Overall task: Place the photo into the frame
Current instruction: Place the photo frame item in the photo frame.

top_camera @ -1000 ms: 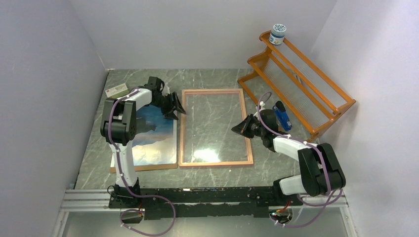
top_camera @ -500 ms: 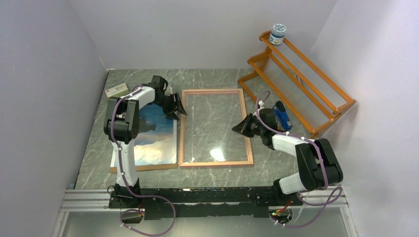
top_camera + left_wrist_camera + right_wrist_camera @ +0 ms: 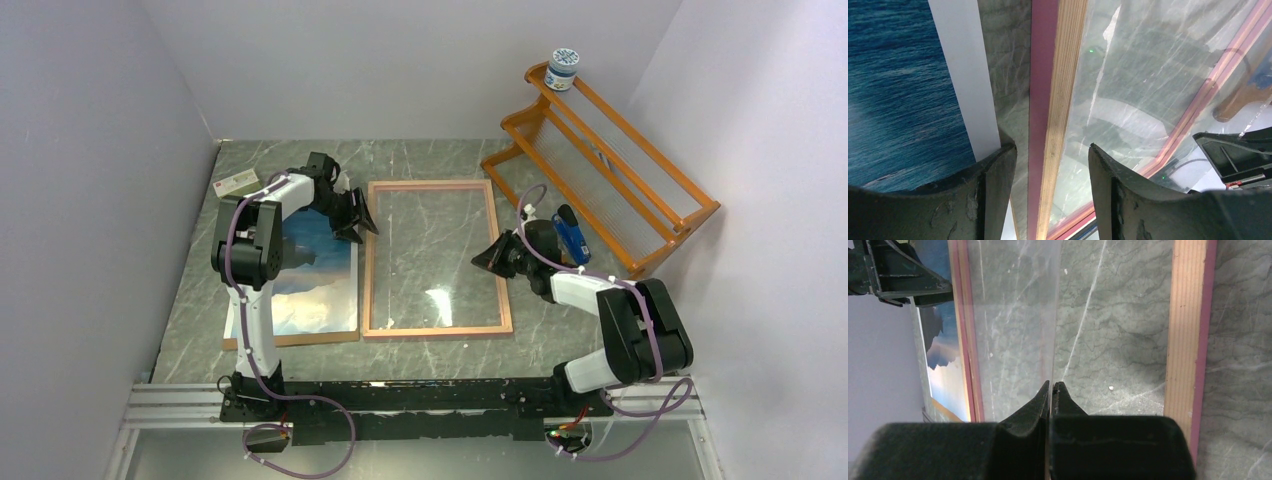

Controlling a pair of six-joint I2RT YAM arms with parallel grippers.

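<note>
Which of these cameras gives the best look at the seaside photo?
Top external: the photo lies flat left of the frame, mostly visible, its far part under the left arm. Left wrist shows just a patch of sea and white border; right wrist, a sliver.

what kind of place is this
Likely a robot test cell: plain white walls box in a marble-look table, with the left arm and right arm bolted to a metal rail.

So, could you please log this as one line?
left gripper: open over frame rail; right gripper: shut on pane; photo: beside frame
</note>
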